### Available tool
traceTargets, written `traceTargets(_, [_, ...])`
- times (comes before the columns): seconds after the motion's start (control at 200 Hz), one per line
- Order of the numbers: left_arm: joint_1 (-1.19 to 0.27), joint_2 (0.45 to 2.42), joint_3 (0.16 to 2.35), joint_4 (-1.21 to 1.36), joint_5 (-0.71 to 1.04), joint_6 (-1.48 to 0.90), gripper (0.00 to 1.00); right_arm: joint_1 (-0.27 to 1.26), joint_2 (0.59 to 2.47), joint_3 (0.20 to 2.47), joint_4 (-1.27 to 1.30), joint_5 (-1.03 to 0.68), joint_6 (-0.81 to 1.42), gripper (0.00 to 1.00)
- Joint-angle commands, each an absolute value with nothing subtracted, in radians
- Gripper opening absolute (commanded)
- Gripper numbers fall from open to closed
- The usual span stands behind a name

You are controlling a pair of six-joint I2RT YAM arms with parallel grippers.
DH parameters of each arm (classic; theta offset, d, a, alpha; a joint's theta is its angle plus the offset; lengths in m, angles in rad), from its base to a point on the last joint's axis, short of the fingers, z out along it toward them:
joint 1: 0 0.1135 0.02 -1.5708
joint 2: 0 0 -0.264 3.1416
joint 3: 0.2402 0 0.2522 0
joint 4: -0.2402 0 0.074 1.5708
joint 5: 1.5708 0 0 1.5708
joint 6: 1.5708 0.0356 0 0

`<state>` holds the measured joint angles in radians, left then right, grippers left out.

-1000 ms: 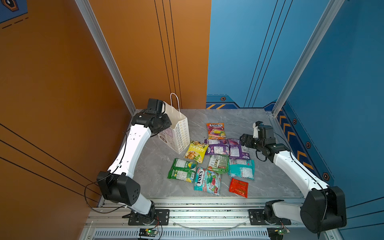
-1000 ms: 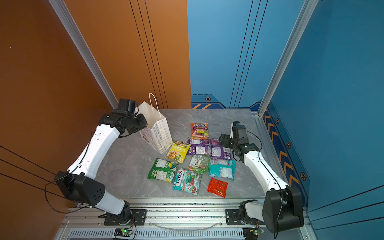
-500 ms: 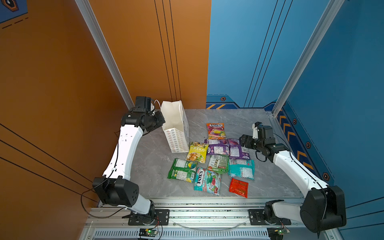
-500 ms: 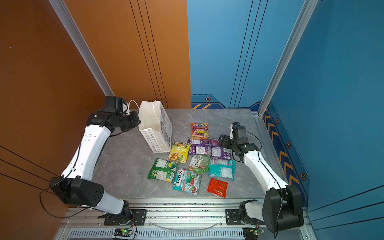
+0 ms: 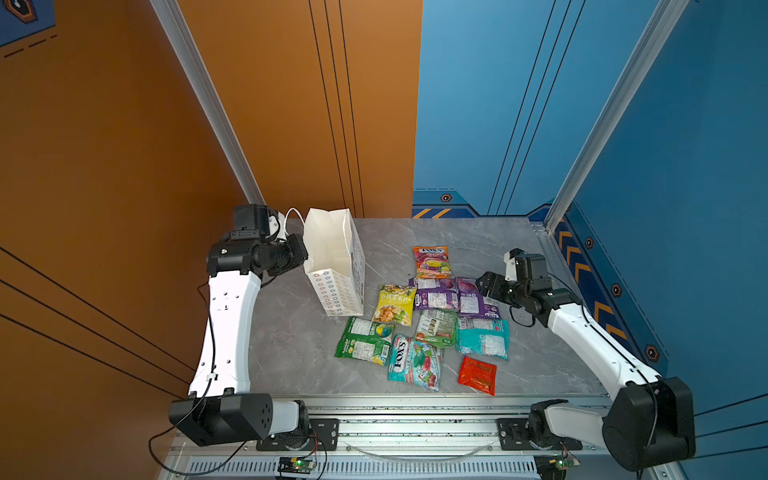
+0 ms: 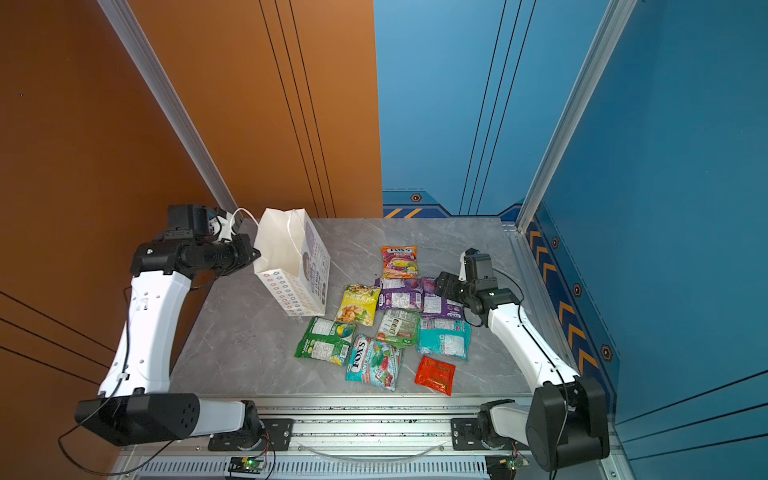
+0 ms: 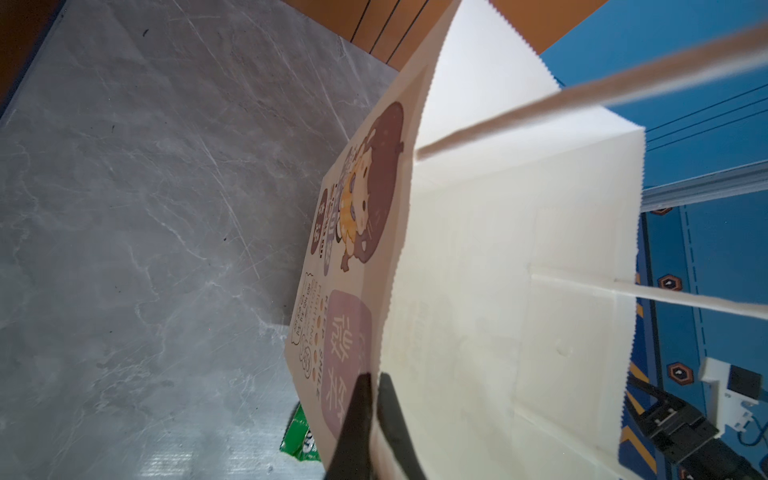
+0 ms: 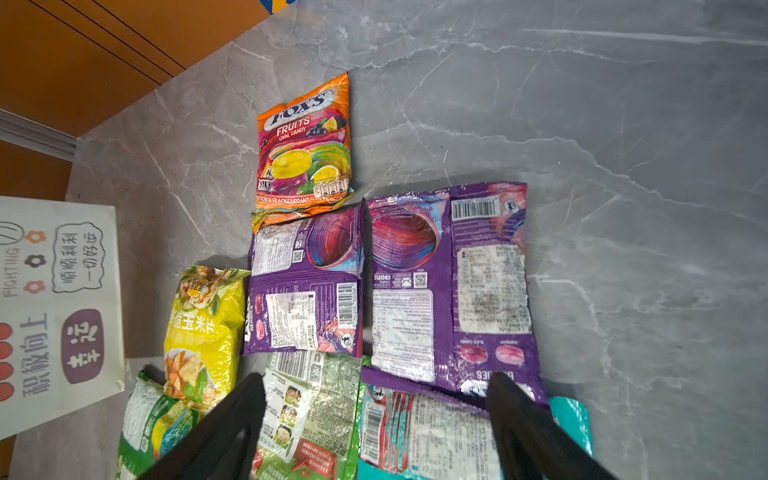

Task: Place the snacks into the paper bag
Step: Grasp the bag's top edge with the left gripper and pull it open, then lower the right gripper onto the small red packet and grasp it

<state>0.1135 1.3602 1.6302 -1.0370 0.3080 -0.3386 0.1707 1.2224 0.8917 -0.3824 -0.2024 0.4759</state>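
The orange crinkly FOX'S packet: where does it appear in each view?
Top views: the orange crinkly FOX'S packet lies farthest back in the pile.
Left wrist: not in it.
Right wrist: at the far end of the pile.
Shared landmark: the tall white paper bag.

In both top views the left hand (image 5: 300, 254) is hidden where it meets the near-left rim of the paper bag (image 5: 337, 286), and the bag's floor cannot be made out. The left wrist view cuts the bag off at its edge and shows its cord handle (image 7: 590, 95) only as a blurred band. The right wrist view crops the green packet (image 8: 156, 424) and teal packet (image 8: 571, 419), and small print on the purple packets (image 8: 451, 286) is unreadable.
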Motion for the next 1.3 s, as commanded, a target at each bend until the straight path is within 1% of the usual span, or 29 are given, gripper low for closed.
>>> traceTargets(0.0, [0.133, 1.339, 1.629, -1.114, 0.316, -0.244, 0.00, 0.177, 1.140, 0.840, -0.497, -0.213, 0.532, 0.84])
traceTargets(0.09, [0.156, 1.332, 1.629, -1.132, 0.304, -0.220, 0.01, 0.176, 1.086, 0.800, -0.570, -0.226, 0.559, 0.83])
traceTargets(0.295, [0.201, 1.319, 1.625, -1.148, 0.361, -0.173, 0.01, 0.178, 0.922, 0.721, -0.725, -0.248, 0.620, 0.81])
traceTargets(0.4, [0.213, 1.322, 1.634, -1.153, 0.384, -0.160, 0.01, 0.180, 0.870, 0.687, -0.776, -0.253, 0.633, 0.81])
traceTargets(0.546, [0.216, 1.326, 1.608, -1.154, 0.399, -0.152, 0.01, 0.189, 0.861, 0.635, -0.796, -0.297, 0.657, 0.80])
traceTargets(0.756, [0.215, 1.290, 1.608, -1.187, 0.283, -0.135, 0.02, 0.222, 0.830, 0.588, -0.794, -0.278, 0.699, 0.80])
traceTargets(0.941, [0.212, 1.268, 1.606, -1.190, 0.261, -0.126, 0.03, 0.250, 0.844, 0.570, -0.828, -0.283, 0.700, 0.79])
traceTargets(1.101, [0.206, 1.287, 1.585, -1.191, 0.227, -0.122, 0.03, 0.278, 0.818, 0.515, -0.853, -0.255, 0.736, 0.77])
traceTargets(1.296, [0.195, 1.325, 1.583, -1.191, 0.228, -0.120, 0.04, 0.283, 0.784, 0.428, -0.789, -0.263, 0.791, 0.76])
